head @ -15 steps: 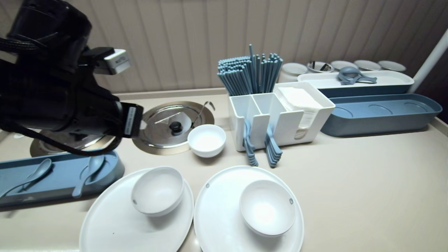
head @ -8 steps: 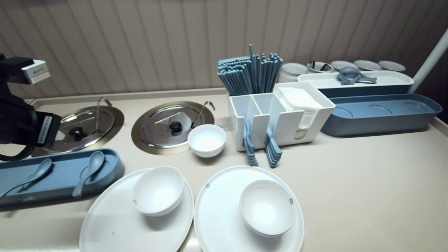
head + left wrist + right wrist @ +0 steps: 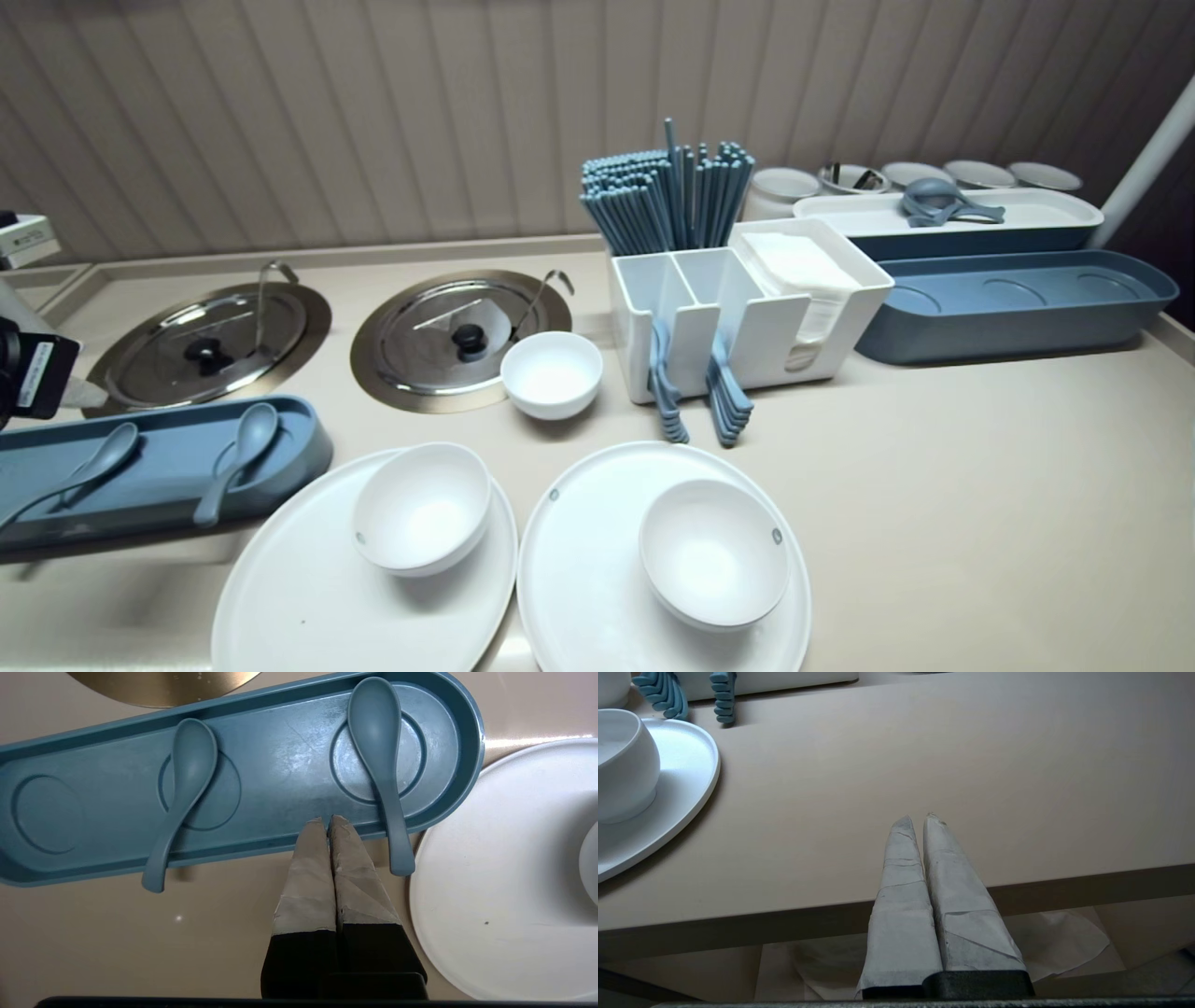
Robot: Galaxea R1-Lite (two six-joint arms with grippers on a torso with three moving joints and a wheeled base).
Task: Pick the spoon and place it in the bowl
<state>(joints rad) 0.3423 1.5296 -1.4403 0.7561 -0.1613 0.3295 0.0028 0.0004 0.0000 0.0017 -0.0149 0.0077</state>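
Now the left pincer, pressed together and empty, hangs over the near rim of the long blue plastic tray.
Beside the tips, a blue soup spoon lies in the tray's end hollow, handle over that rim; a second blue spoon lies in the middle hollow. A round white plate sits just off the tray's rounded end; beige worktop lies open along its near side. The right pincer, also pressed together, sits well away at the worktop's front edge. A second ago the left arm hid the round steel lid behind the tray; now the lid shows whole.
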